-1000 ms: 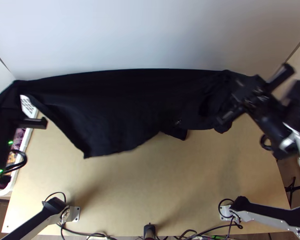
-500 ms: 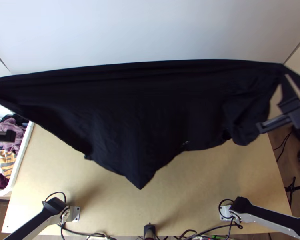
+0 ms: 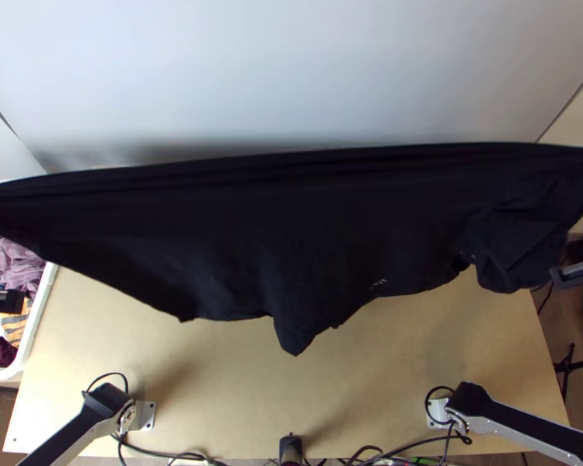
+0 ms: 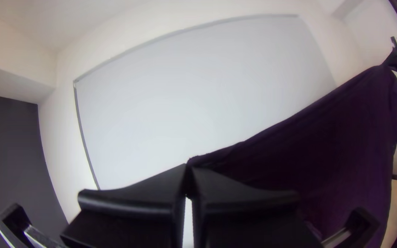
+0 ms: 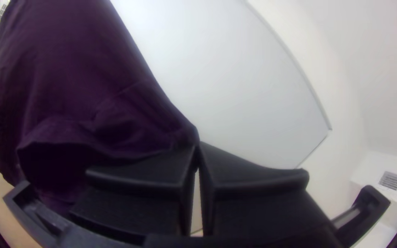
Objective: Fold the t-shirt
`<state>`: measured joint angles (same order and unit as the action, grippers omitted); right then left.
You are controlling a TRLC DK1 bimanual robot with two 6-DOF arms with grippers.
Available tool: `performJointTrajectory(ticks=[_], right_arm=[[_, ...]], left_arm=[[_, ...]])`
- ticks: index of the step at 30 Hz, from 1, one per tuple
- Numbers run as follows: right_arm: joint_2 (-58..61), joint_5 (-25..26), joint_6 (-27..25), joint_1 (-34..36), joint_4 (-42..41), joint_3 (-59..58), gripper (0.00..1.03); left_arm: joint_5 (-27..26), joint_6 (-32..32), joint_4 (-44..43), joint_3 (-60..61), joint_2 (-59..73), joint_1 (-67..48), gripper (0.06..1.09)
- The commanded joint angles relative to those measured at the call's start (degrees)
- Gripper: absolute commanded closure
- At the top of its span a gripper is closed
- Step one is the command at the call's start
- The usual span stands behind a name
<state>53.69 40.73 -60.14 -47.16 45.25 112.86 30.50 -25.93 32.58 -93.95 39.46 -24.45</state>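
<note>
Black t-shirt [image 3: 291, 225], taut along its upper edge, above the wooden table [image 3: 385, 365], white basket [image 3: 40, 312] of clothes at left.

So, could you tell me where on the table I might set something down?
Bare tabletop shows between the left base and right base, nearer than the raised t-shirt. Cables crowd the near edge; the t-shirt hides the far part.

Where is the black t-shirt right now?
In the top view, the t-shirt stretches from left edge to right edge over the table, held between the left tool and right tool.
</note>
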Motion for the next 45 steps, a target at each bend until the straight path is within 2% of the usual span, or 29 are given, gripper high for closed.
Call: performJointTrajectory(ticks=[1,8,11,20,25,33,36,40,45], right_arm=[[-0.2,0.4,8.8,0.0,8.4,-0.2,1.00],[1.7,-6.5,18.0,0.0,18.0,-3.4,1.00],[1.8,-7.2,19.1,-0.8,17.9,-7.7,1.00],[6.3,-10.5,18.0,0.3,6.0,-19.9,1.00],[12.4,-18.1,15.6,8.1,-3.9,-22.7,1.00],[23.9,-22.2,16.4,15.0,-15.5,-22.5,1.00],[28.5,-25.1,18.4,17.8,-17.3,-21.2,1.00],[34.4,-28.4,20.9,21.5,-17.3,-20.1,1.00],[41.1,-30.0,21.4,23.9,-18.8,-19.4,1.00]], left_arm=[[0.1,2.2,4.9,0.4,-0.4,0.1,1.05],[-2.3,6.1,7.8,4.7,0.0,0.1,1.05],[-2.5,7.0,7.7,9.1,-0.1,0.1,1.05],[-2.5,8.0,-2.9,21.2,2.4,0.1,1.05],[-2.4,7.4,-10.7,25.7,6.2,0.9,1.05],[-2.4,8.2,-21.6,29.7,14.1,2.4,1.05],[-3.2,10.4,-22.5,29.6,18.1,4.9,1.05],[-7.7,14.5,-22.6,29.3,24.3,10.8,1.05],[-10.9,17.8,-24.4,28.6,31.8,16.5,1.05]])
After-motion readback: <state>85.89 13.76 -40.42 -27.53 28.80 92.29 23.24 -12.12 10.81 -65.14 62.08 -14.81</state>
